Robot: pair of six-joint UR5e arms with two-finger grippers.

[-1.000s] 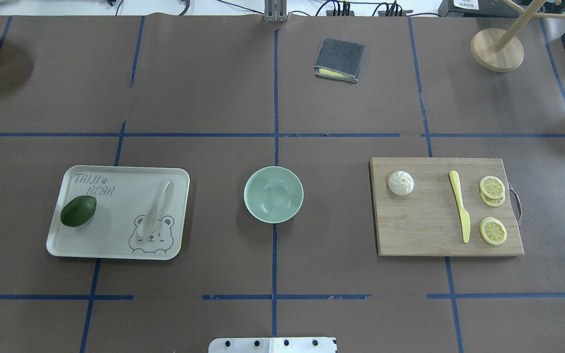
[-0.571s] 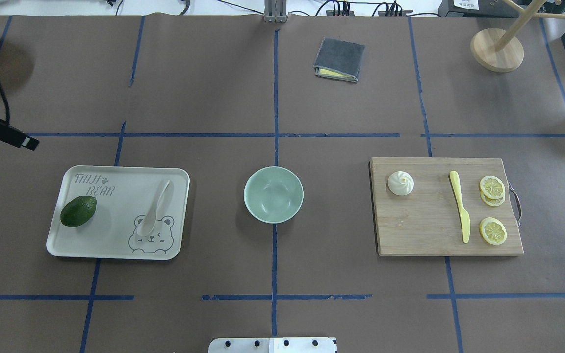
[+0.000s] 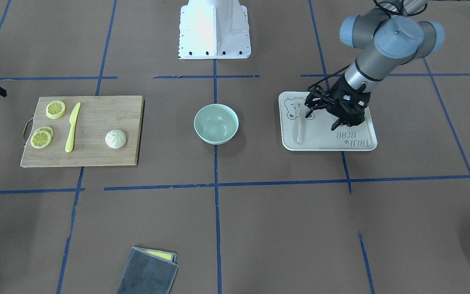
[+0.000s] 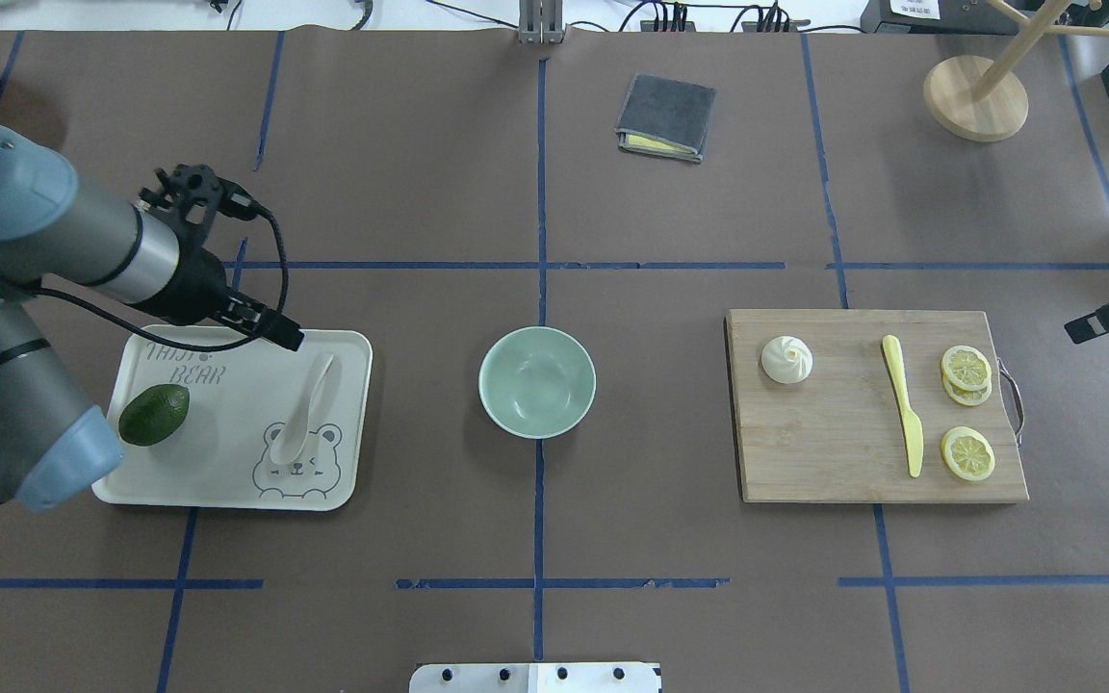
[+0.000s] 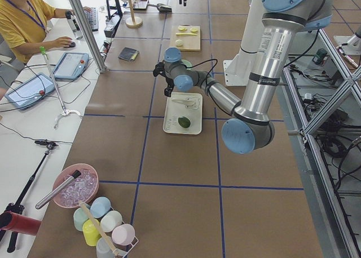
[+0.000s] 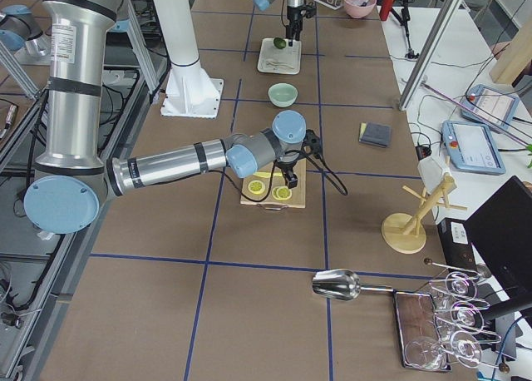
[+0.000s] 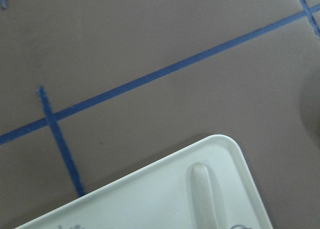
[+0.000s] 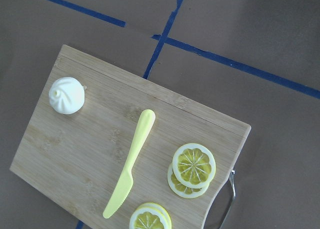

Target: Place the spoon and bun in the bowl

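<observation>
Cream spoon (image 4: pixel 307 404) on tray (image 4: pixel 218 476), near left jaws

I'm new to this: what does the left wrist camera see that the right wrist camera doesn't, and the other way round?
Only the left wrist view shows a corner of the off-white tray, with the handle end of the spoon lying on it. Only the right wrist view shows the wooden cutting board, which carries the bun, a yellow knife and lemon slices. Both show the brown table cover crossed by blue tape lines.
</observation>
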